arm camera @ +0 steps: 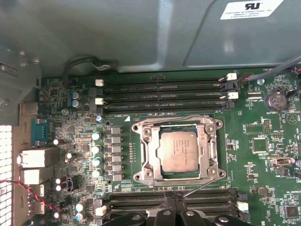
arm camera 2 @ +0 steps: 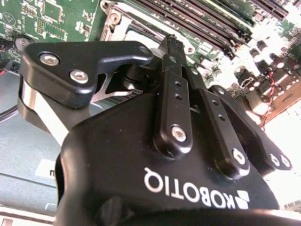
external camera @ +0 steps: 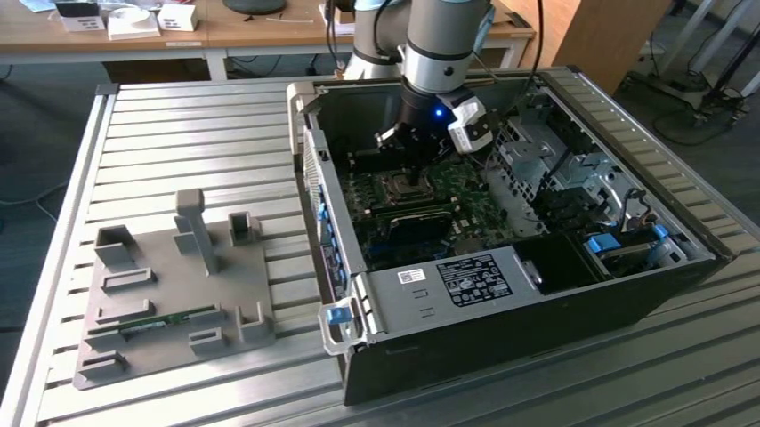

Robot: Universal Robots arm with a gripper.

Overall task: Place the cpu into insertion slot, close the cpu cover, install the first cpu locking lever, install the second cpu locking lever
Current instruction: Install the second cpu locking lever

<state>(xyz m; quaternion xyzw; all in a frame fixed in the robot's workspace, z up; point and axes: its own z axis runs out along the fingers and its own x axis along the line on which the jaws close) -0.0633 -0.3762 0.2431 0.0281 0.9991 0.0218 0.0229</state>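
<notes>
Surface: slatted metal bench (external camera: 190,142), wooden desks (external camera: 238,36) behind.
Case: open computer case (external camera: 618,294), gripper (external camera: 412,182) inside, fingers together on nothing.
First wrist view: cpu (arm camera: 178,150) sits in insertion slot (arm camera: 141,155), cpu cover (arm camera: 210,136) down around it.

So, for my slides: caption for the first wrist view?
The cpu sits in the insertion slot with the cpu cover down around it.
</notes>
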